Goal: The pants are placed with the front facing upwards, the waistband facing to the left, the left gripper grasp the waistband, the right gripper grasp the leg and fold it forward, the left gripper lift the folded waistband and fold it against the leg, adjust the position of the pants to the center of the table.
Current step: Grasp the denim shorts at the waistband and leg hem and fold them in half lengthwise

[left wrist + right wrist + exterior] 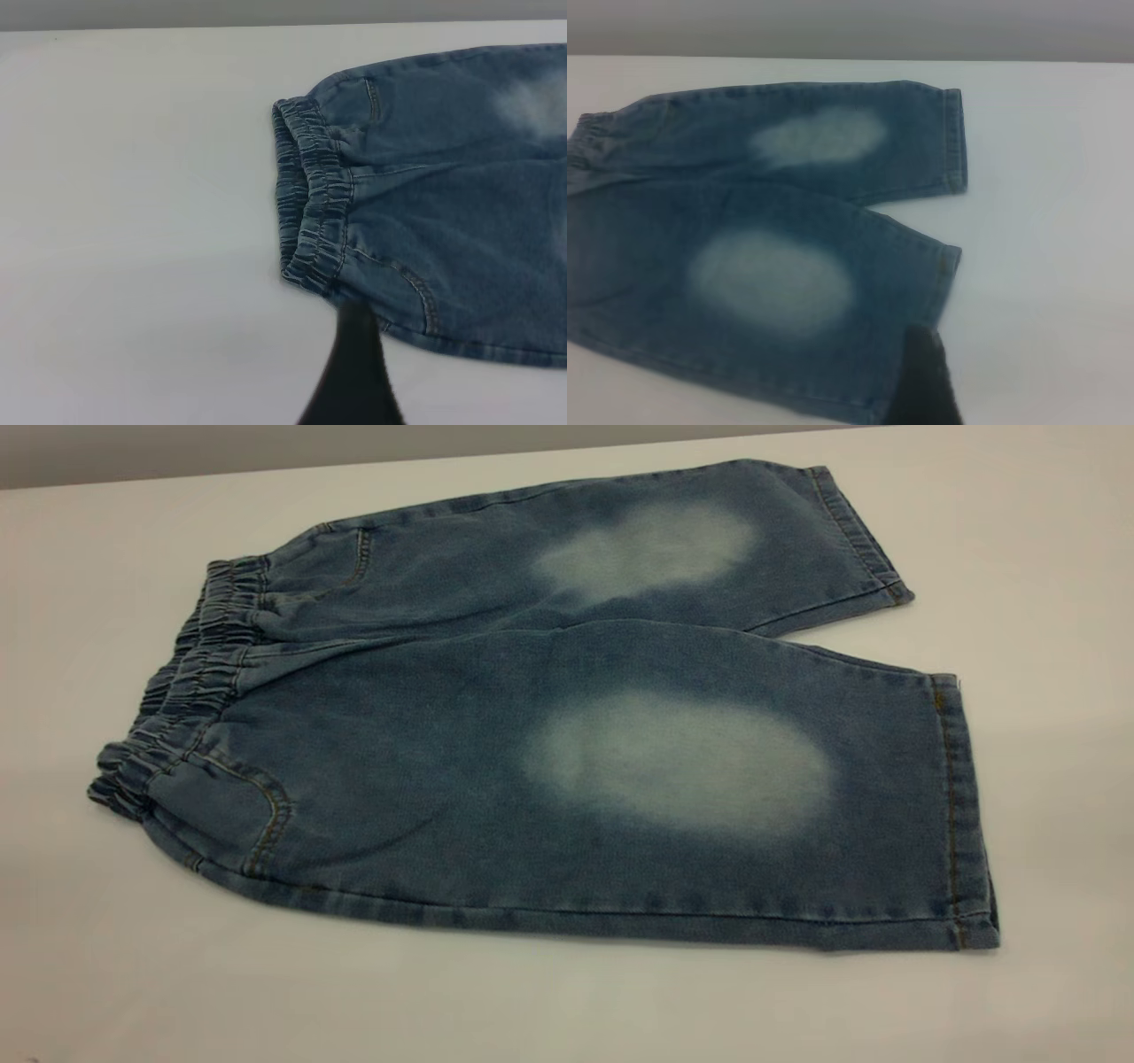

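The pants (425, 779) lie flat on the white table (133, 957), front up, with a pale oval on each leg. The crinkled waistband (190, 682) points left. The near leg (682, 762) and the far leg (647, 549) spread to the right. No gripper shows in the exterior view. In the left wrist view a dark part of my left gripper (354, 372) sits just off the near end of the waistband (310, 204). A dark part of my right gripper (926, 381) shows in the right wrist view, over the near leg's hem corner (943, 274). Nothing is held.
Bare white table surrounds the pants on every side, with wide room in front and to the right (1045, 779). The table's far edge (133, 478) meets a grey wall behind.
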Motion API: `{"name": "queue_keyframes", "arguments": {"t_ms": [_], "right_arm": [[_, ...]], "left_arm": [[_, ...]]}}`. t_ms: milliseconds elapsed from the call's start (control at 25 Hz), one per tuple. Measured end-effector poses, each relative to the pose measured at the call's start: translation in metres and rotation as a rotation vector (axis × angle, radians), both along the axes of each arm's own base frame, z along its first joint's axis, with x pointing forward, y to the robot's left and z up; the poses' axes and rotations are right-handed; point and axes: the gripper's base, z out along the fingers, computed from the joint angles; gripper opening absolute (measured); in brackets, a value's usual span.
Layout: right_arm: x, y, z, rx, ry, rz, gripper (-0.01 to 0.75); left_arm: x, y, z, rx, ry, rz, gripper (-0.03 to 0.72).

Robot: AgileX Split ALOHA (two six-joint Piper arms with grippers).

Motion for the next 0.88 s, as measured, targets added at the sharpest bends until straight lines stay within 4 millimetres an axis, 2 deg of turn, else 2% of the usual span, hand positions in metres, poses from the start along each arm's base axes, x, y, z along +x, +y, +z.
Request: {"name": "queue_keyframes", "arguments": {"t_ms": [200, 320, 400, 600, 680, 760, 880], "right_arm": [[-0.001, 0.002, 0.002, 0.036, -0.004, 0.012, 0.462], [0.0, 0.006, 0.012, 0.085, -0.039, 0.032, 0.462], [0.008, 0.005, 0.019, 0.065, -0.036, 0.028, 0.462], [0.035, 0.008, 0.035, 0.041, 0.006, 0.051, 0.462], [0.051, 0.008, 0.035, 0.048, 0.055, 0.043, 0.462], [0.066, 0.009, 0.034, 0.067, 0.093, 0.034, 0.462], [0.088, 0.013, 0.032, 0.123, 0.142, 0.026, 0.462]], "left_arm": [[0.0, 0.0, 0.002, 0.0, -0.004, 0.001, 0.519], [0.004, 0.0, 0.011, 0.001, -0.036, 0.005, 0.519], [0.011, 0.0, 0.021, -0.008, -0.058, 0.011, 0.519], [0.045, -0.003, 0.048, -0.067, -0.075, 0.018, 0.519], [0.062, -0.006, 0.055, -0.098, -0.041, 0.004, 0.519], [0.082, -0.009, 0.058, -0.127, -0.001, -0.008, 0.519], [0.115, -0.01, 0.049, -0.168, 0.104, 0.015, 0.519]]}}
